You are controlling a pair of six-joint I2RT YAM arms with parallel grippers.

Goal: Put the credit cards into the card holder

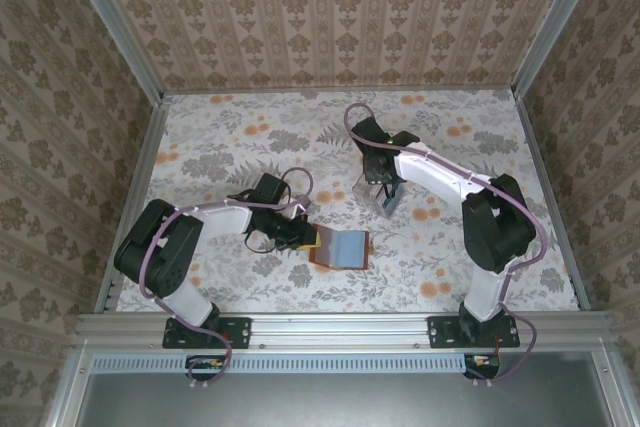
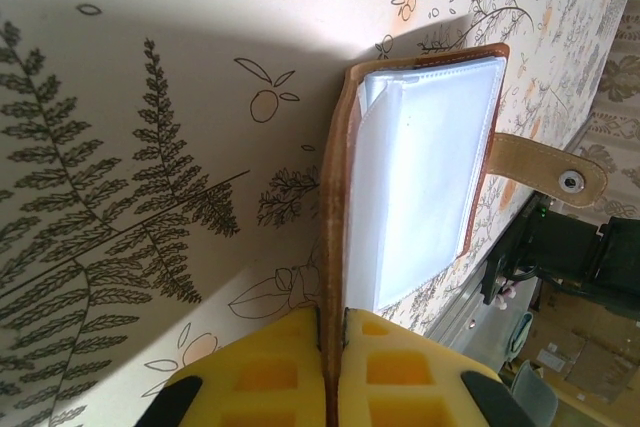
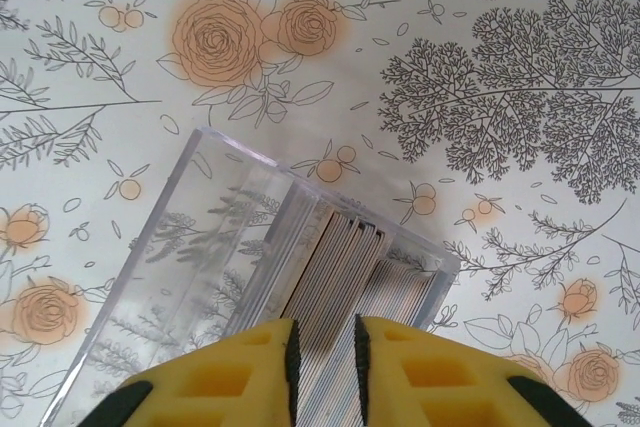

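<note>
The card holder [image 1: 341, 249] lies open on the flowered table, brown cover down and clear sleeves [image 2: 420, 167] up. My left gripper [image 1: 306, 236] is shut on the edge of its brown cover [image 2: 332, 322], the yellow pads pressed against both sides. The credit cards [image 3: 345, 257] stand on edge as a stack inside a clear plastic box [image 3: 200, 237]. My right gripper [image 3: 324, 347] reaches down into that box [image 1: 368, 190], its pads part open around a bundle of several cards in the stack. More cards lean to the right of the pads.
A tan strap with a metal snap [image 2: 548, 171] sticks out from the card holder's far side. The metal rail at the table's near edge [image 1: 340, 327] runs between the arm bases. Patterned walls [image 1: 340, 17] close in the table on three sides.
</note>
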